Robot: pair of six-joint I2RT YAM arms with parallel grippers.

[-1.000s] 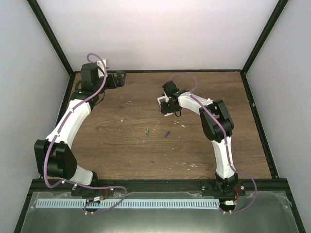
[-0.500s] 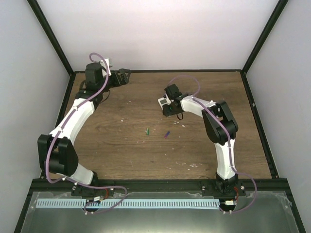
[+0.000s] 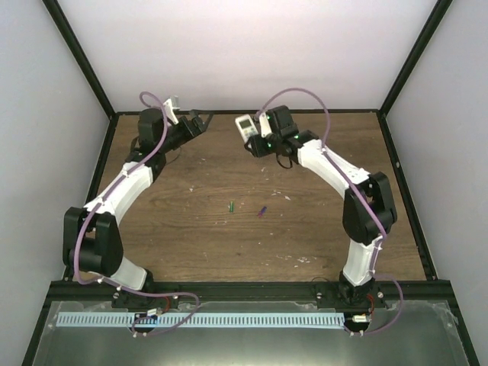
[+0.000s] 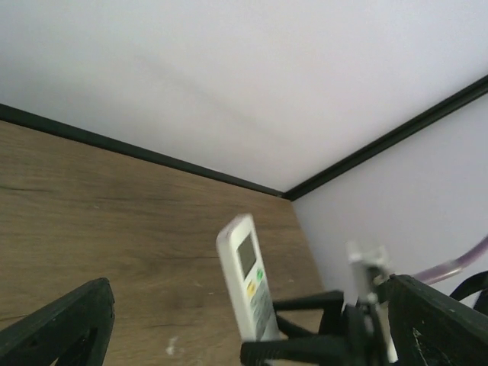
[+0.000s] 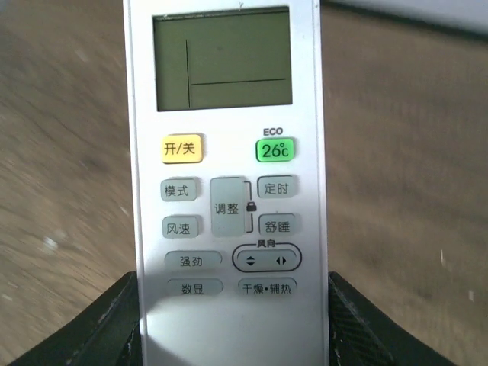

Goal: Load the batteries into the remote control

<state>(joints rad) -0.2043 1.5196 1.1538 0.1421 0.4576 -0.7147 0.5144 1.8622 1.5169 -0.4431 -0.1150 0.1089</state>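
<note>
- The right gripper [image 3: 255,140] is clamped on the lower end of a slim white plastic remote control [image 3: 245,125], and holds it up over the far part of the table, close to the back wall.
- From the right wrist, its two black fingers [image 5: 114,320] press on the long edges of the remote control, one on each side, below the rows of grey buttons.
- The face of the remote control is turned toward that wrist camera. It shows a grey-green display [image 5: 223,59] at the free end, then a yellow button [image 5: 181,149] and a green button [image 5: 274,149] side by side.
- The left gripper [image 3: 198,122] hangs just left of the remote control, its jaws spread wide with nothing between them, pointing toward it.
- From the left wrist, the remote control [image 4: 245,278] stands tilted between that gripper's black fingers [image 4: 65,328], apart from both.
- A tiny green cylindrical battery [image 3: 230,205] and a tiny purple cylindrical battery [image 3: 261,210] lie near each other on the brown wood-grain table [image 3: 191,229], about mid-table, well apart from both grippers.
</note>
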